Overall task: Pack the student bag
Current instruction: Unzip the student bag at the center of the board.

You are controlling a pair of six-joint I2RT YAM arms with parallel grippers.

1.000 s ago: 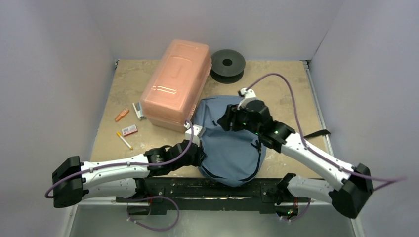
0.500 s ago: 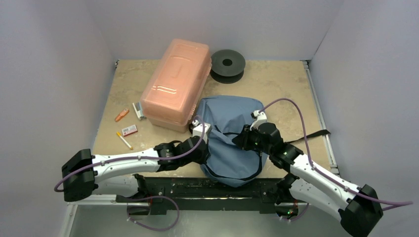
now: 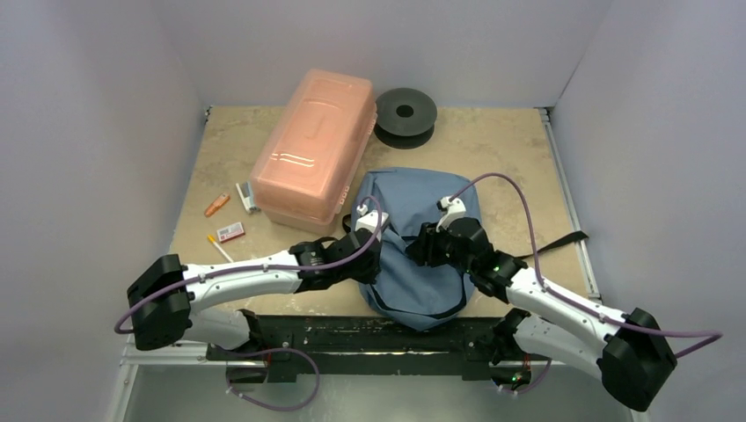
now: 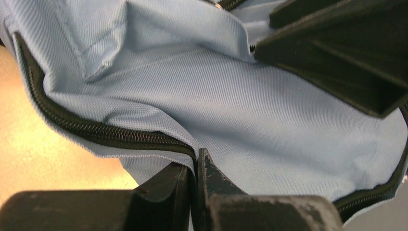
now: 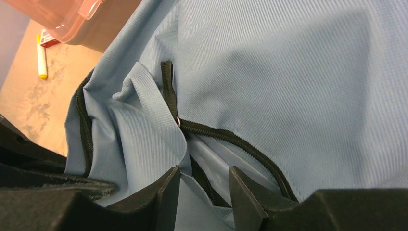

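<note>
The student bag (image 3: 420,198), blue-grey fabric with dark zipper trim, lies on the table between my two arms. In the left wrist view my left gripper (image 4: 196,162) is shut on the bag's fabric edge right beside the zipper (image 4: 96,132). From above, the left gripper (image 3: 376,255) sits at the bag's left side. My right gripper (image 3: 419,250) is over the bag's middle. Its jaws (image 5: 204,175) stand open astride the parted zipper (image 5: 231,139), with a fold of fabric against the left finger and nothing clamped.
A translucent pink box (image 3: 312,149) stands to the bag's far left, with a black spool (image 3: 405,114) to its right. An orange item (image 3: 216,205), a red-and-white card (image 3: 230,231) and a yellow pen (image 3: 220,249) lie at the left. A black strap (image 3: 563,239) trails right.
My right gripper has come back from the bag's far end to its middle. The left gripper has pushed right and farther, still holding the bag's edge, and the fabric has bunched.
</note>
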